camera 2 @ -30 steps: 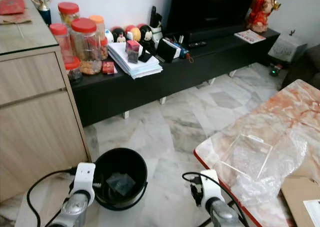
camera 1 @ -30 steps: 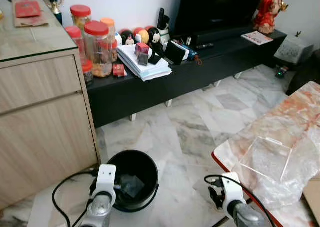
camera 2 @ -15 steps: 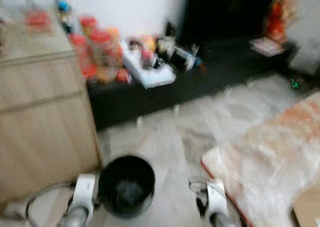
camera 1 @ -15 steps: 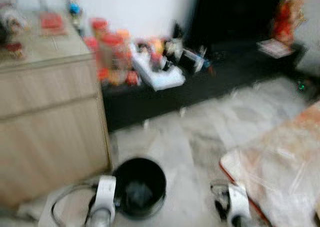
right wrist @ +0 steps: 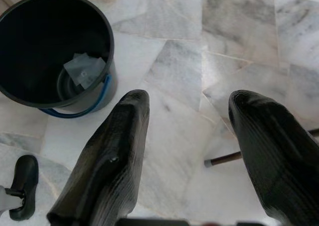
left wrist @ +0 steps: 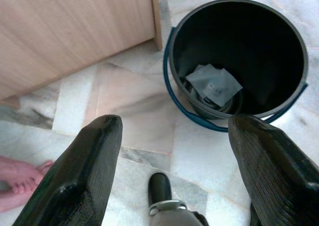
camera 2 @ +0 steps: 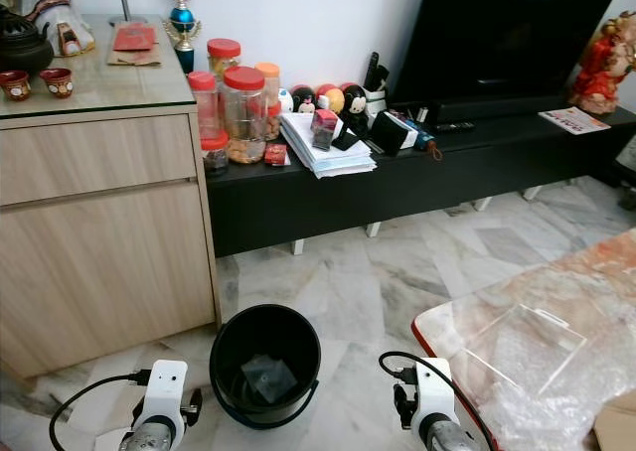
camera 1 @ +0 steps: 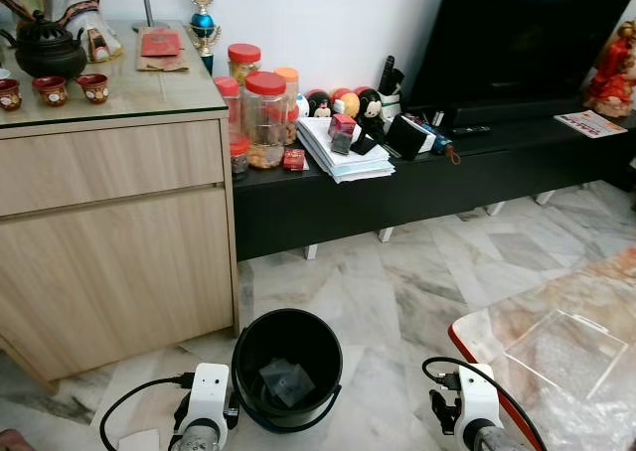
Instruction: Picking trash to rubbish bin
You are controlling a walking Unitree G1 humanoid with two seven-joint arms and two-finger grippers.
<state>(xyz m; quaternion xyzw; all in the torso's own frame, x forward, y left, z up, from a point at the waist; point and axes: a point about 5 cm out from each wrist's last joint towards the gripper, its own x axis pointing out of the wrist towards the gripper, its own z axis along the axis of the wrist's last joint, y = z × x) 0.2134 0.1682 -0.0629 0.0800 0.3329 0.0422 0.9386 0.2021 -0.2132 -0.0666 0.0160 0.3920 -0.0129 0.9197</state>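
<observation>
Both end effectors hang low over the marble floor [camera 1: 397,272], fingers spread wide and holding nothing: the left end effector [left wrist: 169,151] just left of the black rubbish bin [camera 1: 286,368], the right end effector [right wrist: 189,151] to its right, near the table [camera 1: 517,317] corner. Inside the bin lies a grey piece of trash [left wrist: 213,84]. A wooden cabinet [camera 1: 119,232] stands far left, beside a low black TV shelf [camera 1: 417,178].
</observation>
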